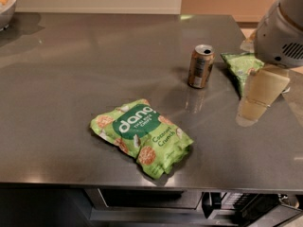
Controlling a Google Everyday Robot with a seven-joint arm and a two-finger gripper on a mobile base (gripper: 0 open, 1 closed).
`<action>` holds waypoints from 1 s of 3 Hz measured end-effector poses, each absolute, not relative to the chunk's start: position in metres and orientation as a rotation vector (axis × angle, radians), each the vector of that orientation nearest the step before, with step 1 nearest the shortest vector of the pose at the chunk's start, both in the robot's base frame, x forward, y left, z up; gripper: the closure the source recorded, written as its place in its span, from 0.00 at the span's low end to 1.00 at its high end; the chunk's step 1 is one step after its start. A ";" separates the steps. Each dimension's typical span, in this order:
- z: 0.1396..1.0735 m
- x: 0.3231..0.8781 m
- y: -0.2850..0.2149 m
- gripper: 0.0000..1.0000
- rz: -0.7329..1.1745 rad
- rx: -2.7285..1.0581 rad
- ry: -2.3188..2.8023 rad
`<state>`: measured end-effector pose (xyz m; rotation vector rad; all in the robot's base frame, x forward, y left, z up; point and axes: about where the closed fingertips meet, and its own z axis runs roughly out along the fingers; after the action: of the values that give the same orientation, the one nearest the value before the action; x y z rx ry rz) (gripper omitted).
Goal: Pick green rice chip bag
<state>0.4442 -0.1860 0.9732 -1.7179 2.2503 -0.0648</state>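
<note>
The gripper (259,98) hangs over the right edge of the table (71,70), at about 3 o'clock on the tabletop. Its pale tip points down and to the left. Whether it is open or closed cannot be told from this view, and it holds nothing that can be seen.

The rice chip bag (142,136) lies flat at about 6 o'clock, near the front edge, with its "dang" patch facing up. It is well apart from the gripper. A can (200,66) stands upright at about 1 o'clock from the bag. A small green bag (239,65) lies just beside the can on its right and is partly hidden behind the arm. A bowl (5,4) sits at the far 10 o'clock corner.

The main risk is probably picking the wrong bag, since the small green bag lies almost under the gripper and the target is much further off. A low sweep toward 8 o'clock could also clip the can and tip it. The bag is puffy and crinkly, so a shallow pinch may slip off it. A push from the side could slide it toward the near edge.
</note>
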 end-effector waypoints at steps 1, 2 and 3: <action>0.950 0.455 -0.146 0.00 0.009 -1.707 2.302; 0.923 0.462 -0.115 0.00 0.101 -1.639 2.379; 0.902 0.464 -0.086 0.00 0.191 -1.556 2.455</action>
<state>0.4635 -0.0858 0.9017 -1.5555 2.4554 0.1909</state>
